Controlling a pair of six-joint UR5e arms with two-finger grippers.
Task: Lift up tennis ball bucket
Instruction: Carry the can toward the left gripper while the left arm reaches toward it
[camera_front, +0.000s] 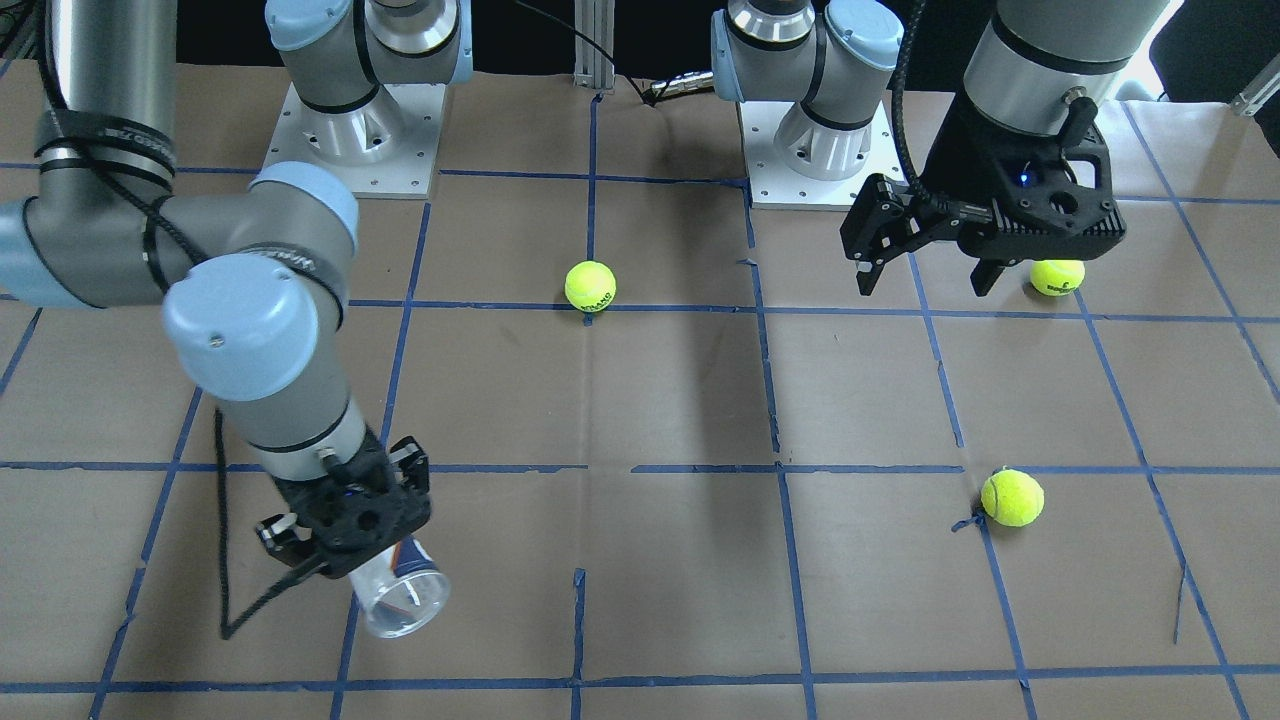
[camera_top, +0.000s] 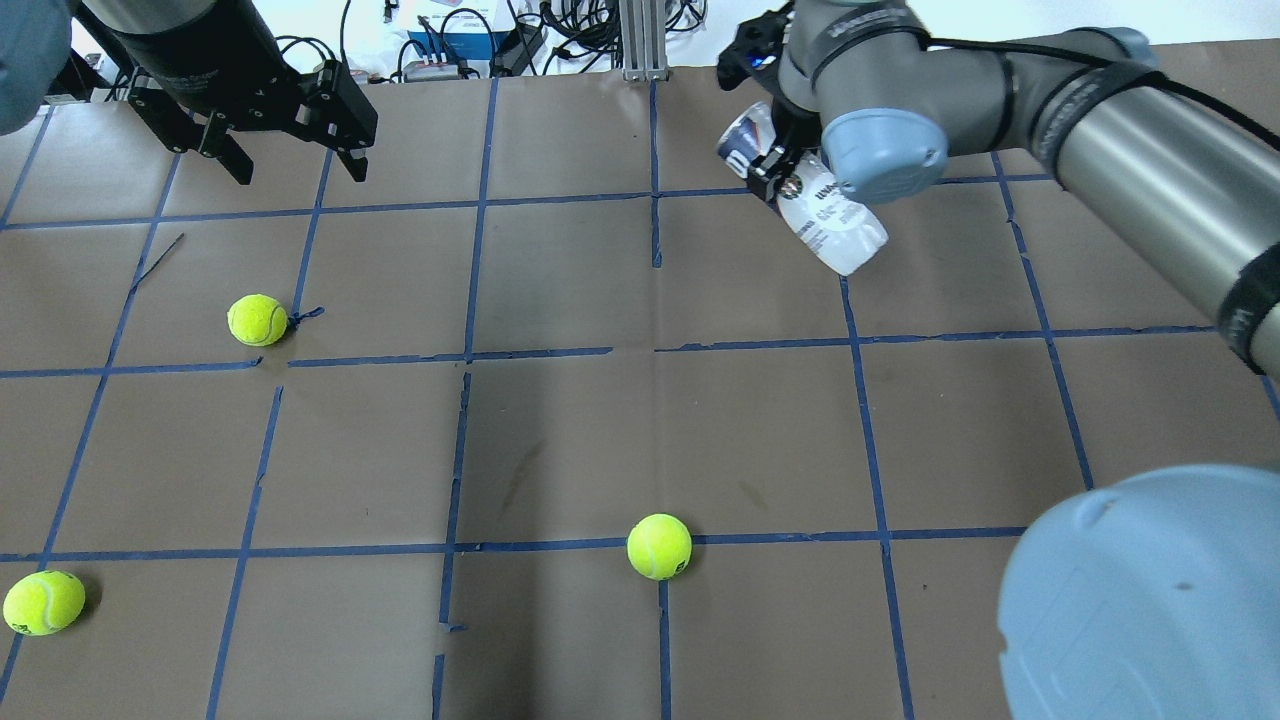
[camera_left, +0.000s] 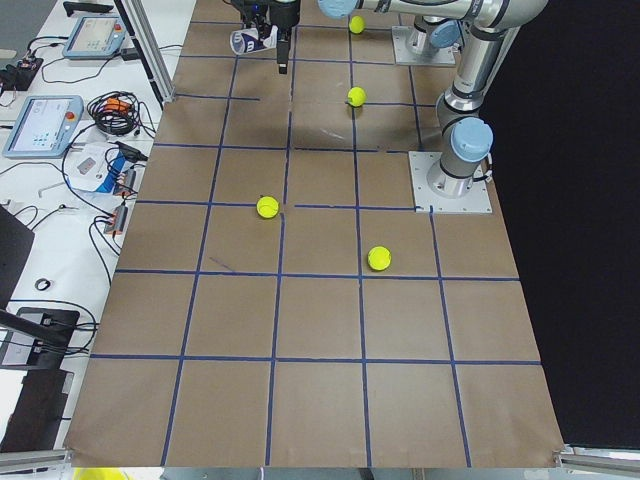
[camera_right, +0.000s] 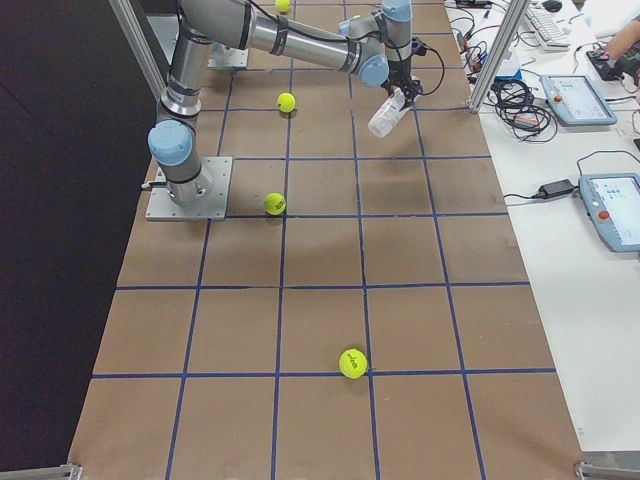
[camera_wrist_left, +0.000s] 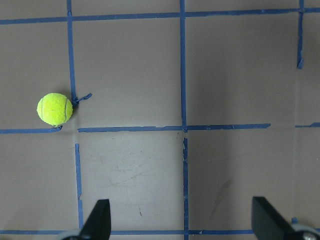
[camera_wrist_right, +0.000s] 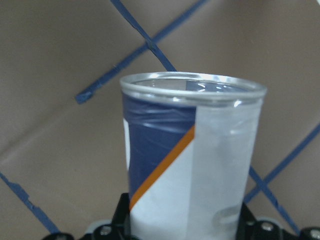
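**Bucket (camera_top: 828, 218) gripped and tilted above the table (camera_top: 560, 440)**

The brown table with its blue tape grid takes up most of every view. The right arm reaches across it to the far side, and the right gripper (camera_top: 772, 165) is clenched around the bucket partway along its length. The bucket hangs at a slant, not upright. The left gripper (camera_top: 297, 165) is spread wide and grasps nothing, hovering over the far left part of the table. Four tennis balls (camera_top: 257, 320) lie well apart on the table, none near the bucket.

The lift looks well under way. In the exterior right view the bucket appears clear of the table, though how high cannot be told. The next move calls for a steady, straight rise with the grip kept firm. Smooth plastic held at a slant could pivot or slide between the fingers.

The overhead view hides much of the right gripper behind the arm's wrist joint. The front view shows it from the other side, with the bucket's clear end poking out below. Only the right wrist view shows the silvery rim and the navy, white and orange label up close. Only the left wrist view confirms that nothing but bare table lies between the left gripper's fingers (camera_wrist_left: 100, 220).
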